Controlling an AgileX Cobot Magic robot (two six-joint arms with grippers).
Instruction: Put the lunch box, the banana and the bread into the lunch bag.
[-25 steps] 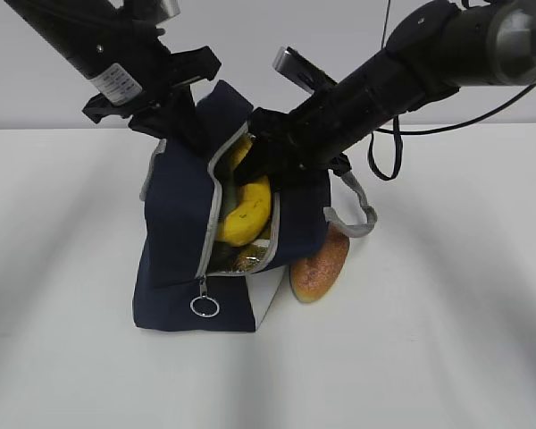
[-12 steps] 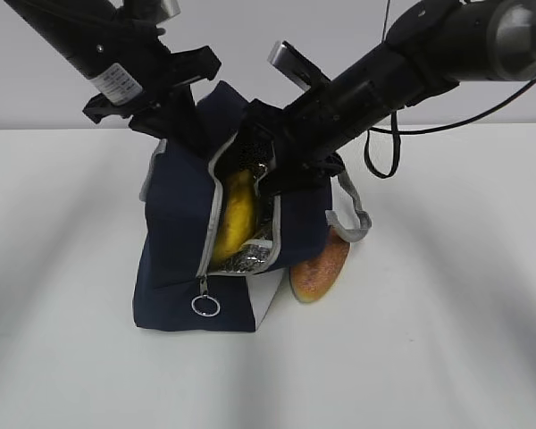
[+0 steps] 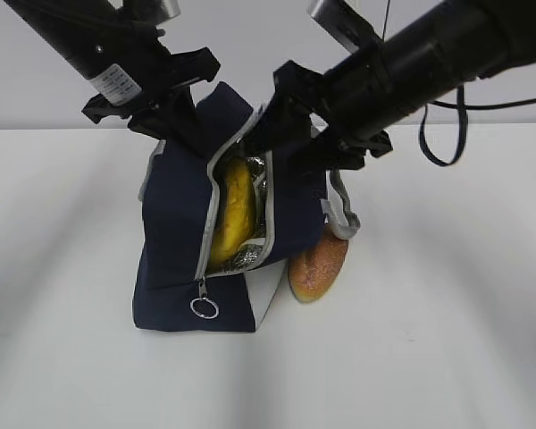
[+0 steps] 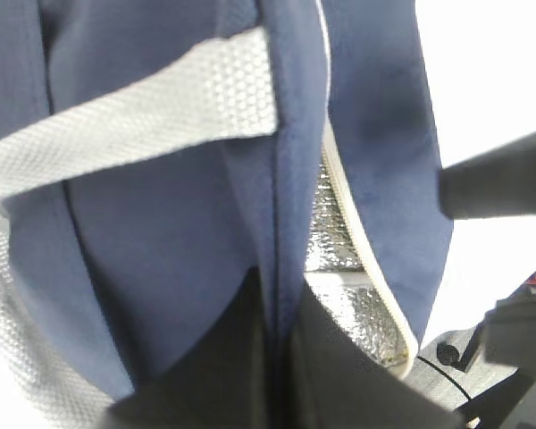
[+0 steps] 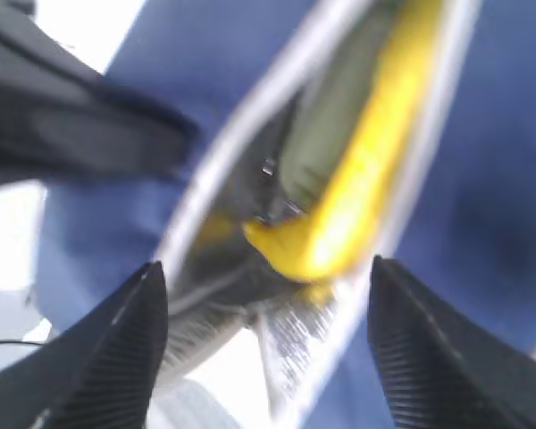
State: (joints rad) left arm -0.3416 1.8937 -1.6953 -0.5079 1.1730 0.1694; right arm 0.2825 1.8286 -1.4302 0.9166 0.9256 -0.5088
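The navy lunch bag point(image 3: 174, 232) stands on the table with its zipper open. The banana point(image 3: 232, 210) lies inside the opening; it also shows in the right wrist view point(image 5: 357, 197). The bread point(image 3: 319, 268) lies on the table against the bag's right side. The lunch box is hidden. My left gripper point(image 3: 186, 125) is shut on the bag's top edge point(image 4: 281, 223) and holds it up. My right gripper point(image 3: 286, 134) is open and empty just above the bag's opening; its fingers point(image 5: 116, 349) frame the banana below.
A metal ring pull point(image 3: 205, 307) hangs at the zipper's lower end. A grey strap handle point(image 3: 339, 210) droops over the bread. White table point(image 3: 447, 295) spreads all round the bag, with a pale wall behind.
My right gripper let go of the banana inside the bag, then rose up and to the right out of the opening. The banana sank deeper. The left gripper stayed still.
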